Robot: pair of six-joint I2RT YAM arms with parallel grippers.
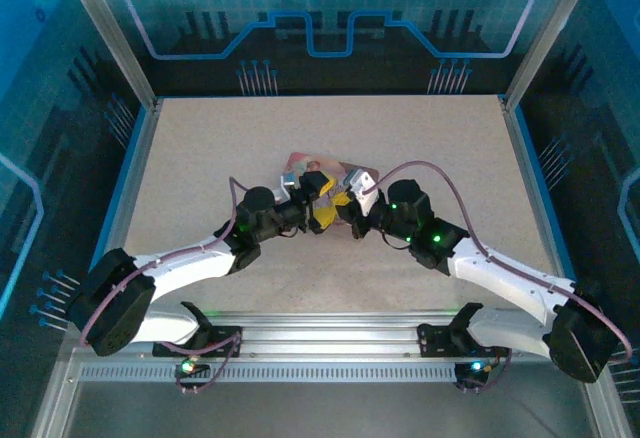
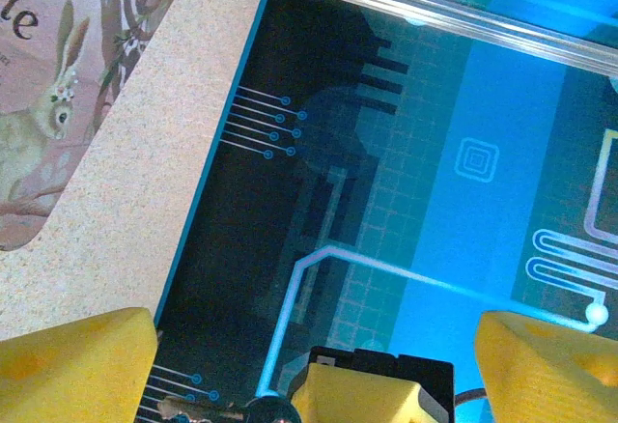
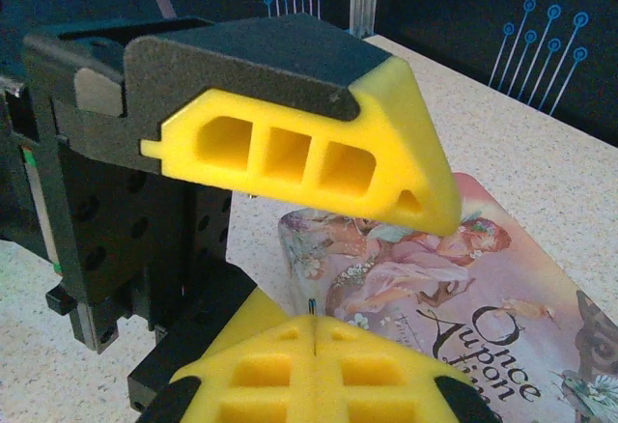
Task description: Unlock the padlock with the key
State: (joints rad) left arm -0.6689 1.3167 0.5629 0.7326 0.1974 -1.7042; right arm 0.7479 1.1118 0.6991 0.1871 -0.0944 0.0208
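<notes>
Where the two arms meet over the middle of the table (image 1: 200, 158), you have everything of interest packed into one small spot. The left arm (image 1: 190, 268) and the right arm (image 1: 500, 278) both reach inward from the near edge, and their wrists almost face each other.

Under and just beyond them a pink illustrated tin (image 3: 502, 278) lies flat on the table. Its lid shows a hare in the left wrist view and ornate lettering in the right wrist view.

Note the left gripper (image 2: 314, 360): it is released, its yellow pads wide apart at the two bottom corners of its own view. Nothing is clamped between them. The tip of the right gripper (image 3: 317, 346) sits in that gap, touching neither pad as far as you can see. From the right wrist, one left finger (image 3: 290, 148) hangs above the right gripper's tips with clear space between.

The right gripper is clenched, its two yellow tips pressed together along a thin seam.

The key (image 3: 311, 305) is a thin dark sliver standing out of that seam, pinched between the tips and raised off the table, in front of the tin's near corner. In the left wrist view a small metal piece juts out beside the right fingertip at the bottom edge. It is cut off by the frame, so you cannot tell for certain whether it is the same key.
</notes>
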